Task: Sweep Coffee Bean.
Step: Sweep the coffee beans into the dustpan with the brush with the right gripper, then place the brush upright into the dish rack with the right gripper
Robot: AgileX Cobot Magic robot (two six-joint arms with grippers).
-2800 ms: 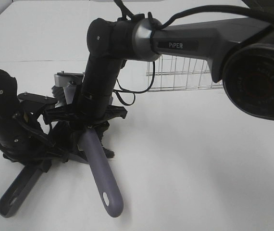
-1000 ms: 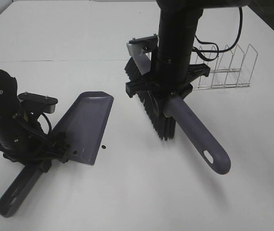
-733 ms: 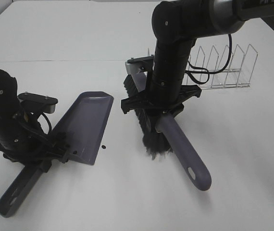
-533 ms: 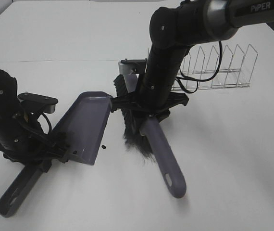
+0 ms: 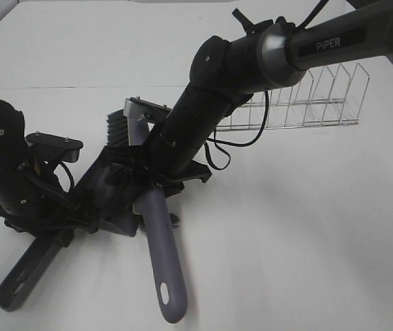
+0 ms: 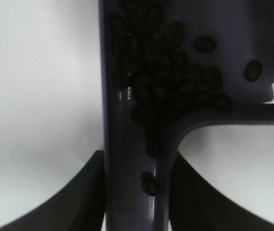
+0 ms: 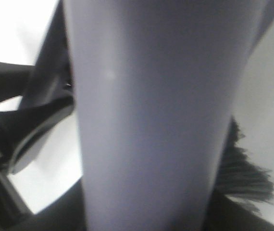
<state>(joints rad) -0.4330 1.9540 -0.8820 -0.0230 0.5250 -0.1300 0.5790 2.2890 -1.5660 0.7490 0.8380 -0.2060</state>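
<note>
The coffee beans (image 6: 166,72) lie in a dark cluster in the back corner of the purple dustpan (image 6: 127,134), and one bean (image 6: 149,184) sits lower by the handle. My left gripper (image 5: 71,222) is shut on the dustpan handle (image 5: 27,272), with the pan (image 5: 107,207) resting on the table. My right gripper (image 5: 156,181) is shut on the purple brush handle (image 5: 163,265). The black bristles (image 5: 118,129) lie over the pan's mouth and hide most of it. The right wrist view shows the handle (image 7: 146,120) and splayed bristles (image 7: 245,175).
A wire rack (image 5: 300,103) stands on the white table at the back right, behind the right arm. The left arm's dark body (image 5: 3,165) fills the left edge. The brush handle's end reaches toward the table's front.
The right arm has swept the brush leftward from beside the rack to the dustpan's mouth. The single loose bean in front of the pan is now hidden. The left arm and the pan have not moved.
</note>
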